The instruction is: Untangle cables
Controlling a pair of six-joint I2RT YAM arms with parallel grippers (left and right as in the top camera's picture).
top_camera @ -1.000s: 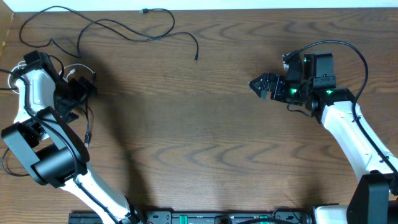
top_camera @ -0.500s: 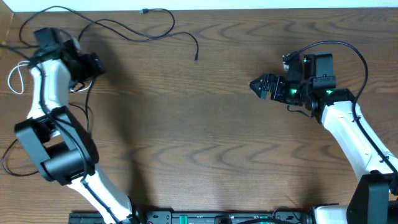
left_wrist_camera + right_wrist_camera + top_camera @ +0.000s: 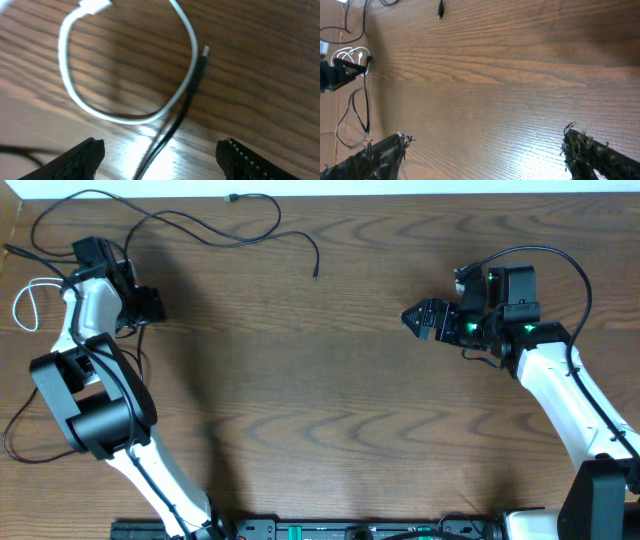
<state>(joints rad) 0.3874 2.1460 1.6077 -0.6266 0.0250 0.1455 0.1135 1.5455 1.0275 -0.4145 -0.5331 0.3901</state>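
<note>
My left gripper point(image 3: 161, 146) hangs open just above the table, its two dark fingers point(image 3: 85, 159) far apart. A thin black cable point(image 3: 187, 97) runs between them untouched, its metal plug tip point(image 3: 205, 50) lying against a white cable point(image 3: 80, 95) that curls in a loop ahead. From overhead the left gripper point(image 3: 146, 305) is at the far left, with part of the white cable's loop point(image 3: 24, 304) beside the arm. A long black cable point(image 3: 200, 230) snakes along the back edge. My right gripper point(image 3: 412, 317) is open over bare wood at the right, holding nothing.
Another black cable loop point(image 3: 12, 442) lies at the left edge near the left arm's base. The right wrist view shows wood grain between its fingers point(image 3: 377, 152) and a black plug end point(image 3: 440, 10) far off. The right arm's own thick wire point(image 3: 540, 252) arcs above it.
The left arm swung toward the back of the table, and more of the white loop now shows beside it. Its jaws have narrowed a little. The right arm has not moved.
</note>
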